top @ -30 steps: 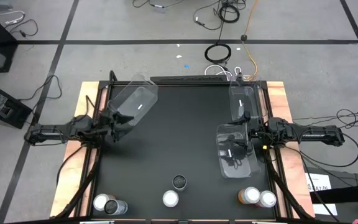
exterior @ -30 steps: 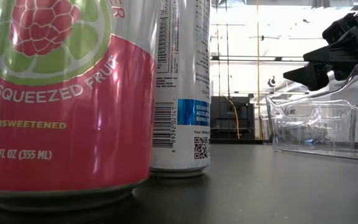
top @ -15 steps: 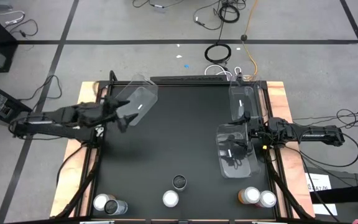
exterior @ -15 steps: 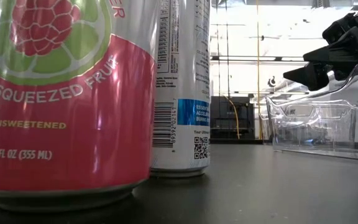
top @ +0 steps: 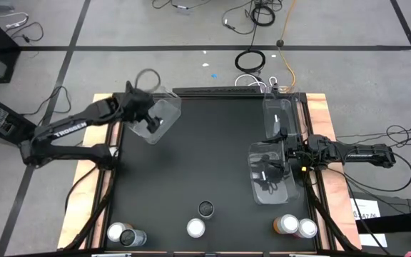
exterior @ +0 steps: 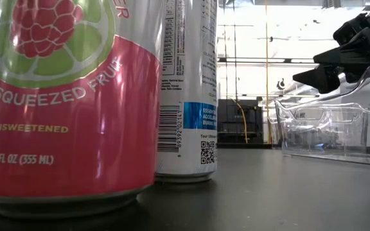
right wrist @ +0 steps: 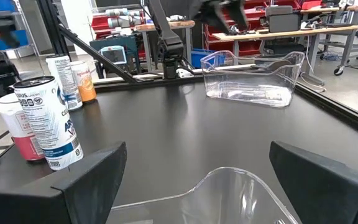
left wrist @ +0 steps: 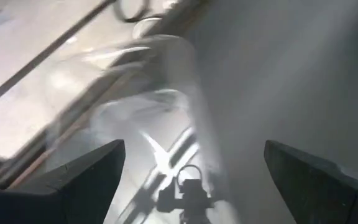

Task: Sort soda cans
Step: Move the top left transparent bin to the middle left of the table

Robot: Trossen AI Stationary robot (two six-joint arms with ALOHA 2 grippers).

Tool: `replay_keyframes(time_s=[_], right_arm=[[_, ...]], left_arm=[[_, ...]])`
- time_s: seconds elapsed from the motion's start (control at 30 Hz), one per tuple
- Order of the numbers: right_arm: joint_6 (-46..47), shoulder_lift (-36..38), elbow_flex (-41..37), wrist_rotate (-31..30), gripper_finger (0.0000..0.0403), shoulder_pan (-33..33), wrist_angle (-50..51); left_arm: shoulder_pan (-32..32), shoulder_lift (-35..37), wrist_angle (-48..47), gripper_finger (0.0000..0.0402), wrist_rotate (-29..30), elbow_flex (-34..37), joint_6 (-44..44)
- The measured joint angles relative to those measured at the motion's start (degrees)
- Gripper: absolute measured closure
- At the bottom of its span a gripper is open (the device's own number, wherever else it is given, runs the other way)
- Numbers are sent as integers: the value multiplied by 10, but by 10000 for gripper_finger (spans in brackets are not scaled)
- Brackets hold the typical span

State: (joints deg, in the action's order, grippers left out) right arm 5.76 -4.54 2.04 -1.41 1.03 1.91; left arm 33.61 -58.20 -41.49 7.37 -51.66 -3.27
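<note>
Six soda cans stand upright along the table's near edge: two at the left (top: 125, 234), one with a silver top (top: 196, 228), one with a dark top (top: 205, 208), and two at the right (top: 296, 226). The low view shows a pink can (exterior: 63, 102) and a white one (exterior: 188, 90) close up. My left gripper (top: 147, 118) is open above the left clear bin (top: 164, 107), which the blurred left wrist view shows as the bin (left wrist: 160, 112). My right gripper (top: 284, 153) is open over the right clear bin (top: 270, 178). My right gripper stands open over the right end of the clear bin, whose curved rim (right wrist: 229, 177) shows between the fingers. I cannot tell whether it touches the rim.
A third clear bin (top: 277, 118) lies by the far right corner. The table's black middle (top: 212, 150) holds nothing. Wooden strips (top: 330, 143) border both sides. Cables lie on the floor beyond the far edge.
My left arm has swung from the table's left edge toward the far edge. Its gripper has moved from the left bin's near end up over the bin. The right arm, bins and cans have stayed still.
</note>
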Motion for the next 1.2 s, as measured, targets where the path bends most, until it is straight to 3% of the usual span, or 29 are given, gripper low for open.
replay_keyframes(time_s=[0.23,0.4,1.03,1.2], right_arm=[[0,0,0,0,14,0,0],[0,0,0,0,14,0,0],[0,0,0,0,14,0,0],[0,0,0,0,14,0,0]], left_arm=[[176,-58,-56,9,-110,-64,56],[246,-138,-121,9,-145,-108,100],[306,-306,-143,11,-127,-131,172],[307,-328,-121,52,-116,-131,173]])
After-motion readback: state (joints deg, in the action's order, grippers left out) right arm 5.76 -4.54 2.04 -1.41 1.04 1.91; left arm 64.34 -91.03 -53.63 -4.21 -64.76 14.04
